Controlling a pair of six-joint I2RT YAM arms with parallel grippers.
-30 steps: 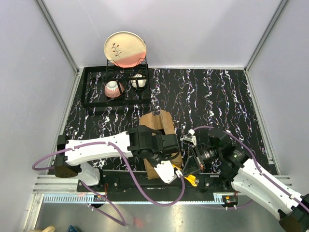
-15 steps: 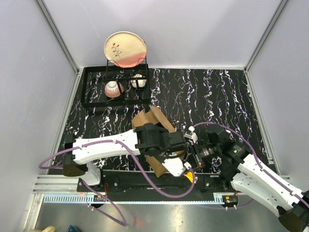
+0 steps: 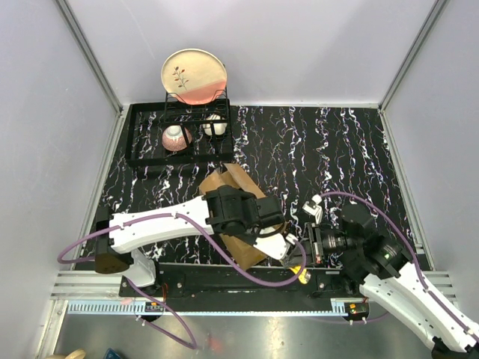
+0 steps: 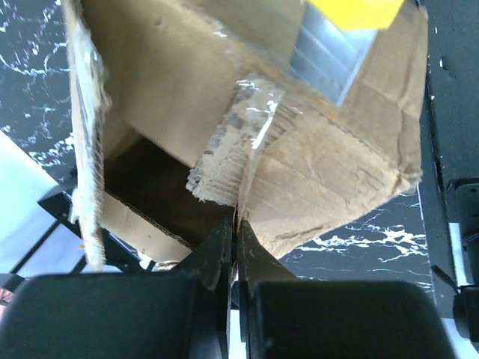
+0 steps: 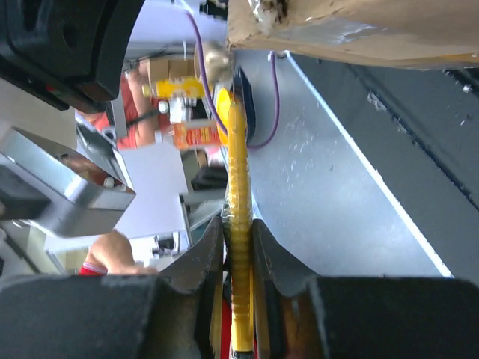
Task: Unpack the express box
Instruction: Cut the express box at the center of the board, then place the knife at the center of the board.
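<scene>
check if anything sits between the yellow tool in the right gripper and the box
Nothing visible does. In the right wrist view the yellow tool, clamped in the right gripper, points at the corner of the express box with open air between. The left gripper is shut on a box flap.

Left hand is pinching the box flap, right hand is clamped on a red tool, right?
Not quite. The tool in the right hand is yellow, not red; the right wrist view shows it. The left hand is pinching the express box flap, as you said.
</scene>
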